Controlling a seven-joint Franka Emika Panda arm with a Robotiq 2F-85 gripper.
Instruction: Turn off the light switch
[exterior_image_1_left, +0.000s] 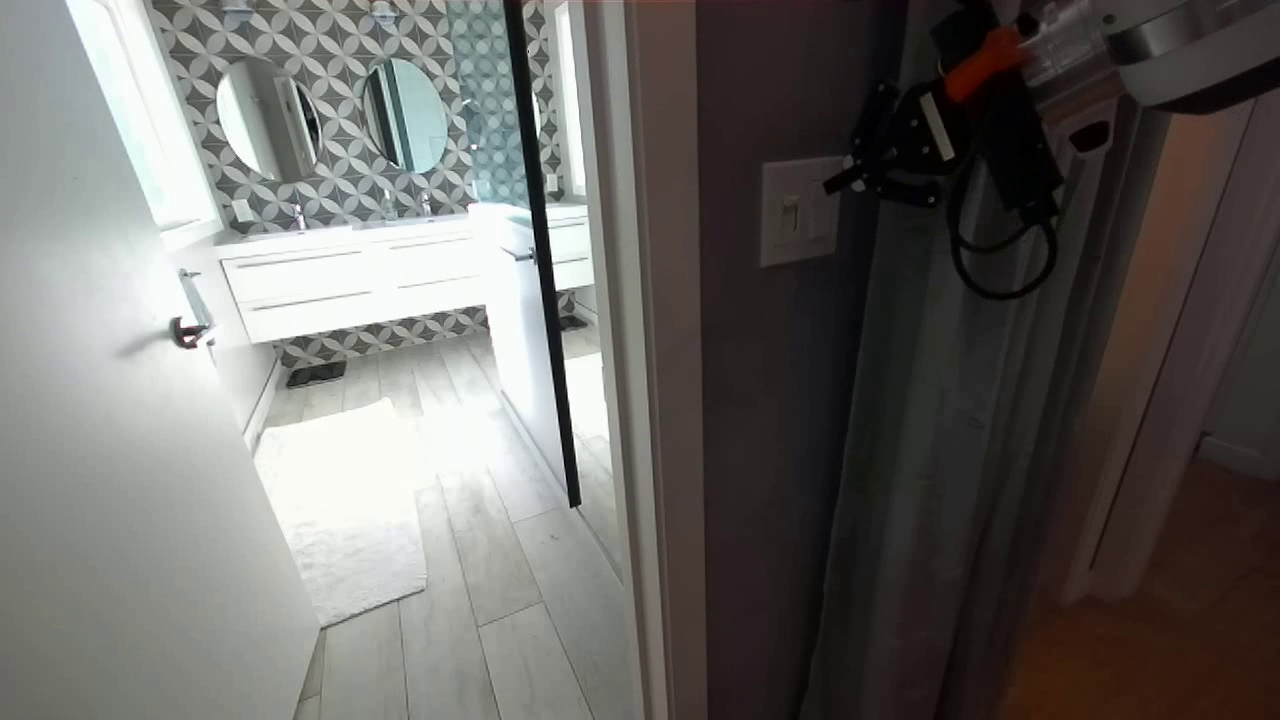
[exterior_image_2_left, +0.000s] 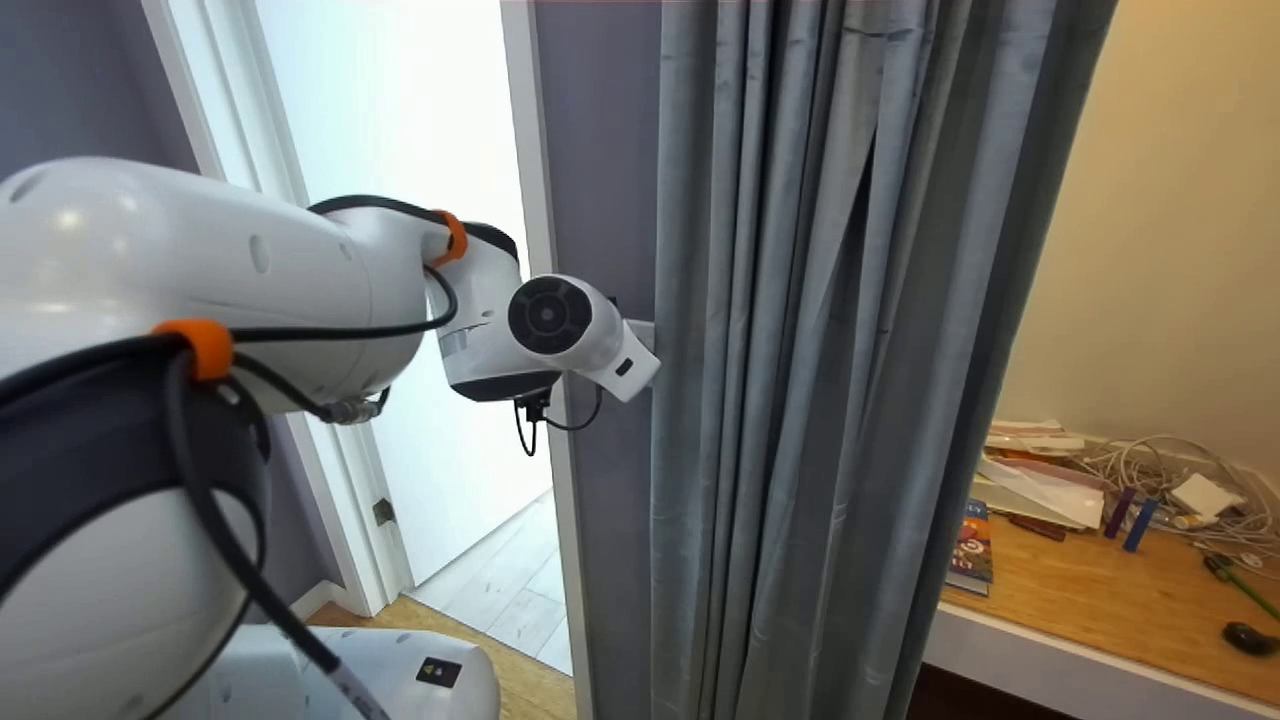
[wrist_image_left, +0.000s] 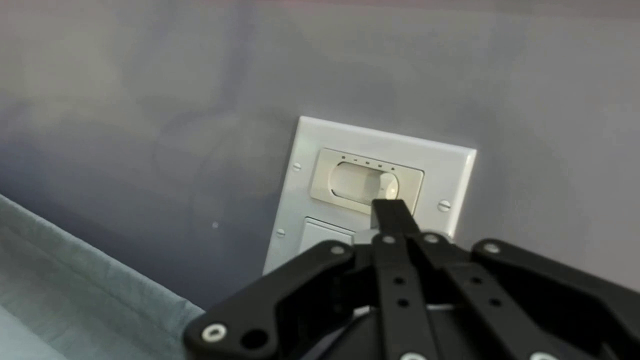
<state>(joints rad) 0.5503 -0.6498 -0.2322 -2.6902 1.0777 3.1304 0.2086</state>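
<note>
The light switch is a pale off-white wall plate on a grey wall. It holds a cream slider, its knob at the right end in the wrist view, and a flat rocker partly covered by the gripper. The plate also shows in an exterior view. My gripper is shut with nothing between its fingers. Its tips overlap the plate just below the slider knob; I cannot tell whether they touch. In an exterior view the gripper points at the plate's upper right side. Elsewhere the arm's wrist hides it.
A grey curtain hangs beside the plate, close to the gripper; its edge shows in the wrist view. A white door frame stands on the plate's other side, by an open door. A cluttered wooden desk lies beyond the curtain.
</note>
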